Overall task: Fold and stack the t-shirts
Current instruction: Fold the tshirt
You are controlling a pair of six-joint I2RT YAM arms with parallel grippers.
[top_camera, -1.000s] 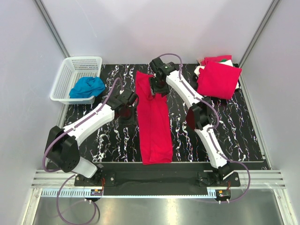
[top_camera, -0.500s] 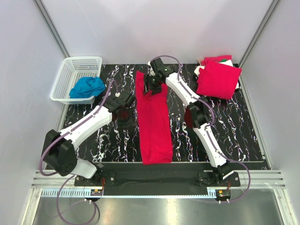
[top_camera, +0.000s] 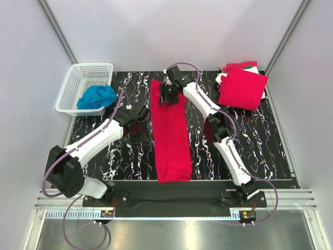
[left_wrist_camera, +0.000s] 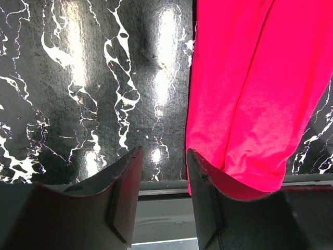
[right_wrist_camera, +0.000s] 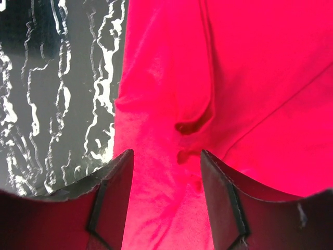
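Red t-shirt [top_camera: 170, 138], folded into a long strip, lies on the worktop [top_camera: 260, 146], its long axis running away from the arms. Its far end sits directly beneath the released, empty right jaws. The left jaws, also released, hang just left of its edge.

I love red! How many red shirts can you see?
3: one long shirt lying in the middle, one folded shirt atop the far-right pile, another showing at that pile's back. More may hide underneath.
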